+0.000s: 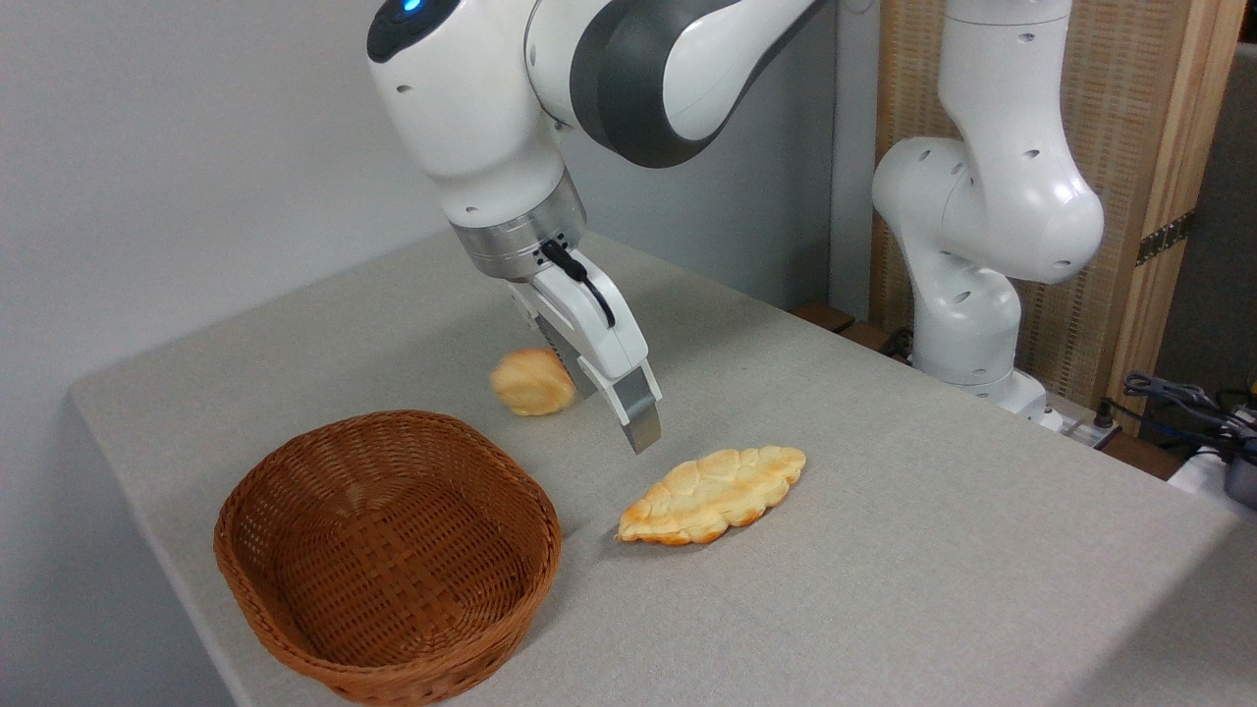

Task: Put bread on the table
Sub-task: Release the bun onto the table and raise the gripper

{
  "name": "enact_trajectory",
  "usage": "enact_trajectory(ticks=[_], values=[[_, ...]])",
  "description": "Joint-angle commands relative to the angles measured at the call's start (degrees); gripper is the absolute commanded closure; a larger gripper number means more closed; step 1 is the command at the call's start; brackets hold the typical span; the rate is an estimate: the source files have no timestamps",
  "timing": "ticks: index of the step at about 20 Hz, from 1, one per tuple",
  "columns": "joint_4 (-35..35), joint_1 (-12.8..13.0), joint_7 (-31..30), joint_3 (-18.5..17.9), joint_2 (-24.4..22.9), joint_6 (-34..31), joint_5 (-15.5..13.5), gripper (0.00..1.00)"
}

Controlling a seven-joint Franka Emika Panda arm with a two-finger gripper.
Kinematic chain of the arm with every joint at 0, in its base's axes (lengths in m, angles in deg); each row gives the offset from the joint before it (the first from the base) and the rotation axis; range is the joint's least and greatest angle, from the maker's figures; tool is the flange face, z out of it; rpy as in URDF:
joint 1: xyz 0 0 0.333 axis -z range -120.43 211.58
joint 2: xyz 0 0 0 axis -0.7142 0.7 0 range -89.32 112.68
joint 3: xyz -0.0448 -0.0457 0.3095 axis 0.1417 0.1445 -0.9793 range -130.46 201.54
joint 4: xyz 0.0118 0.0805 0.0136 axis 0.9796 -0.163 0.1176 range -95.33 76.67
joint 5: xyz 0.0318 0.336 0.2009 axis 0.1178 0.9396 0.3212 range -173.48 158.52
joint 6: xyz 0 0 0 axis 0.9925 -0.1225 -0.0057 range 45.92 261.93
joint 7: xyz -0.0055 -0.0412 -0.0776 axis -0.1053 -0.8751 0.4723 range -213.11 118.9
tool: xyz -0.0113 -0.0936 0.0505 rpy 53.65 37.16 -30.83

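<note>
The bread, a small round golden bun, looks slightly blurred low on the grey-beige table, behind the basket. I cannot tell whether it rests on the cloth or hangs just above it. My gripper hangs tilted just right of the bun. Its fingers are apart, and the far finger stands against the bun's right side and hides its edge. Nothing sits between the fingers, so the gripper is open.
An empty brown wicker basket stands at the front left of the table. A flat leaf-shaped golden bread lies right of it, below the gripper. The arm's white base and cables stand at the right.
</note>
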Motion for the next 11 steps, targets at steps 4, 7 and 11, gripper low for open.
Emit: enact_trajectory(ticks=[4,7,11], values=[[1.0,0.0,0.4,-1.0,-1.2,7.3,-0.5,0.0],[1.2,-0.1,0.4,-1.1,-2.1,12.1,-0.5,0.0],[2.3,-0.1,0.4,-1.0,-3.0,12.6,-0.5,0.0]])
